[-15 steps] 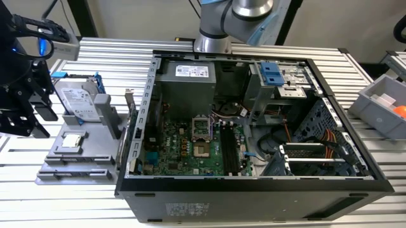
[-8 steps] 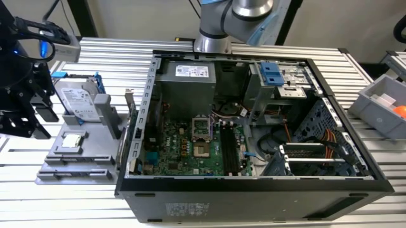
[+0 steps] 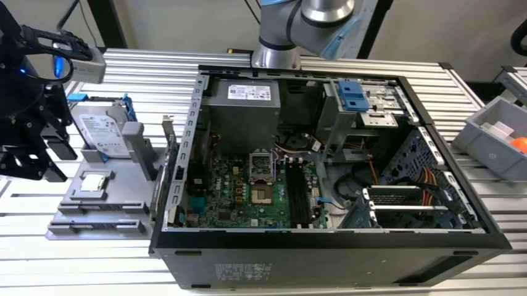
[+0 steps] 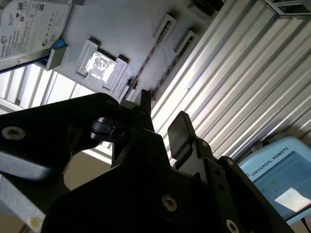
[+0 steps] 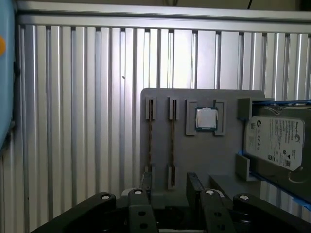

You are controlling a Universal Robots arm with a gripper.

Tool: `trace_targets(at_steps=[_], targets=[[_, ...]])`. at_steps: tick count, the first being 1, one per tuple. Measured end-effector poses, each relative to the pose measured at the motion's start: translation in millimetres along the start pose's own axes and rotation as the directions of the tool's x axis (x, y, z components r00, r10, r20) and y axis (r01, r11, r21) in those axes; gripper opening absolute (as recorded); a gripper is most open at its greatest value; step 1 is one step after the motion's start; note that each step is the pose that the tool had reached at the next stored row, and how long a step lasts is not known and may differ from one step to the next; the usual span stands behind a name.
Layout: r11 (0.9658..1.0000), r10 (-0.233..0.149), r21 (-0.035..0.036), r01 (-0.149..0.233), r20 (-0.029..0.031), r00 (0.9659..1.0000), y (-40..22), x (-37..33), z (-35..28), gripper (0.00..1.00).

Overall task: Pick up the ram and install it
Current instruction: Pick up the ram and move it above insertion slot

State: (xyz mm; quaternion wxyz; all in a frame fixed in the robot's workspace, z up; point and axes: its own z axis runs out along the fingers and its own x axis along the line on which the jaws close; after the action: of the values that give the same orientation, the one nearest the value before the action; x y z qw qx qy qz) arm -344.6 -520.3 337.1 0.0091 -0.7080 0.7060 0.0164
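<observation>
Two ram sticks stand on edge in slots of a grey holder tray point(image 5: 228, 160); one ram point(image 5: 172, 141) sits beside the silver processor chip, the other ram point(image 5: 149, 141) nearer the tray's edge. In the second wrist view a ram point(image 4: 145, 65) shows as a thin dark line. My gripper point(image 5: 170, 187) hangs open above the tray's end with nothing between its black fingers point(image 5: 194, 182). Seen in the second wrist view, the gripper point(image 4: 163, 116) also stands apart from the sticks. In the exterior view the gripper point(image 3: 41, 154) is at the far left, above the tray point(image 3: 123, 216).
An open computer case point(image 3: 329, 246) fills the middle, with the motherboard's dark memory slots point(image 3: 297, 191) inside. On the tray lie a processor chip point(image 5: 206, 118) and a hard drive point(image 5: 277, 141) in a blue frame. A grey bin point(image 3: 494, 139) stands at the exterior view's right.
</observation>
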Motion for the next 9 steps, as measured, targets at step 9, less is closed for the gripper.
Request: trace_targets(at_steps=[9], targets=[[1.0000, 0.000, 0.0000, 0.000, 0.0000, 1.0000, 0.0, 0.1, 3.6, 1.00]])
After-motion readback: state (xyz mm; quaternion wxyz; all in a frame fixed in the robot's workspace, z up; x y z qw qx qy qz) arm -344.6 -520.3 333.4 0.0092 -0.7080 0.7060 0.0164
